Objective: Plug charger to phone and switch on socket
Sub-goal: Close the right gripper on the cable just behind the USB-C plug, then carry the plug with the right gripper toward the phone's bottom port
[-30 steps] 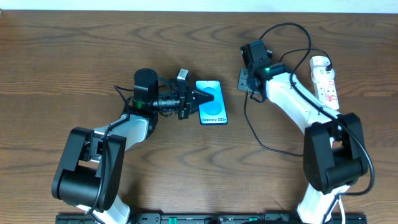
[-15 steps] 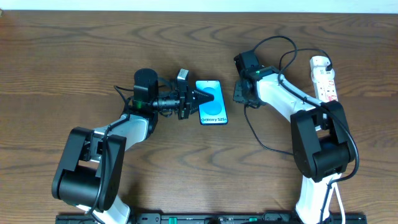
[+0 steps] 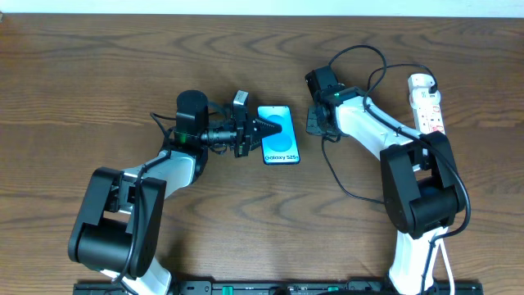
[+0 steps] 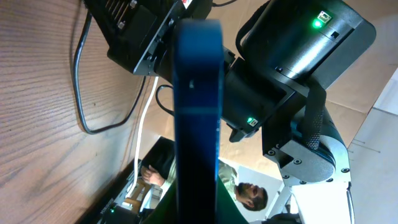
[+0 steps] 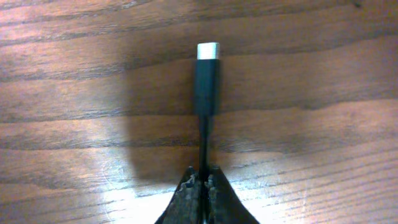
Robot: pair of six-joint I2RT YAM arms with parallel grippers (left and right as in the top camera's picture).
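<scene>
Overhead view gives you the layout: the phone (image 3: pixel 278 135) is held screen-up above the table (image 3: pixel 98 74) near its centre, long axis running from the far edge toward the robot's side with a slight tilt, its white lettering at the near end. The left gripper (image 3: pixel 260 131) comes in from the phone's left and is pressed together on that long edge, one dark finger overlapping the blue screen. The right gripper (image 3: pixel 315 123) sits just to the right of the phone's far corner, apart from it, and the charger (image 3: pixel 332 168) loops away from it across the wood. The socket (image 3: pixel 428 102) lies well to the right, long axis also far-to-near, rounded plug at the far end. Only the right wrist view shows you the grip itself – the fingers (image 5: pixel 186 199) are closed on the thin cable just behind the plug (image 5: pixel 206 84), whose long axis continues straight out from the fingers, silver tip pointing away from them, over the wood. Left wrist view adds the phone edge-on – a narrow dark-blue bar filling the frame's centre – with the right arm (image 4: pixel 292 56) beyond it.
</scene>
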